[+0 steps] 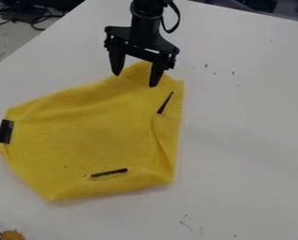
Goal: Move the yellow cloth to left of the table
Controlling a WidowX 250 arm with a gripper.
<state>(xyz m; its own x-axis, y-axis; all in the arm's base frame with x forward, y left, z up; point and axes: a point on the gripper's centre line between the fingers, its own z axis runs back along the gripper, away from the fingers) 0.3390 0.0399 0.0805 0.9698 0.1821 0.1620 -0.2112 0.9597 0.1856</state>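
The gripper [136,80] hangs at the top centre of the camera view with its two fingers spread wide apart and nothing held between them. Its fingertips are over the upper edge of the yellow cloth [95,136], where the cloth rises to a corner between the fingers. The cloth lies spread on the white table from the left to the centre, its right and lower edges folded in. Black strips mark its left edge, lower edge and upper right part. Whether the fingertips touch the cloth, I cannot tell.
The white table [245,126] extends to the right of the cloth and bears small dark marks. Black cables [35,21] lie beyond its upper left edge. An orange-brown object [12,235] shows at the bottom left corner.
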